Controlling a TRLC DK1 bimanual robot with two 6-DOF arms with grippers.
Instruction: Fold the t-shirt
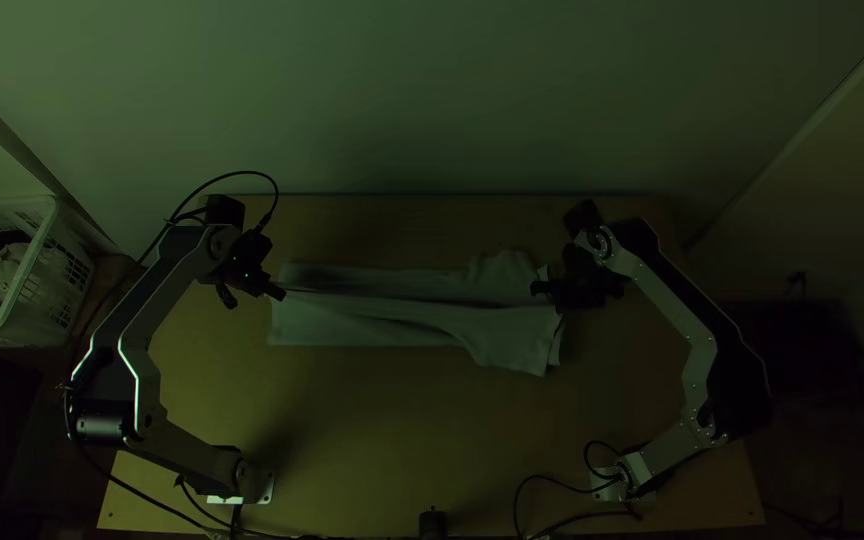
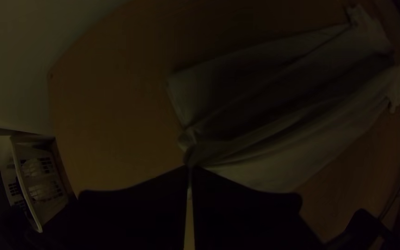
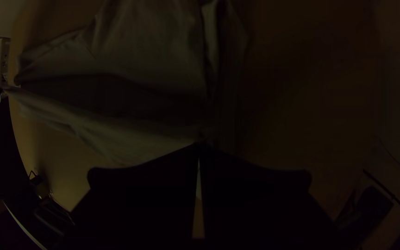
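Pale grey in the shirt point(image 1: 517, 335), laid long, narrow and rumpled on the table point(image 1: 382, 430) between left gripper point(image 1: 278, 292) and right gripper point(image 1: 538, 288), and pinched near an end by each, between fingers pressed almost together. Held this way, probably, to steer both ends of one fold at once, judging by long creases running from the left gripper toward the right. Likely to need carrying over evenly next, so as not to skew the fold or slip from either pinch.
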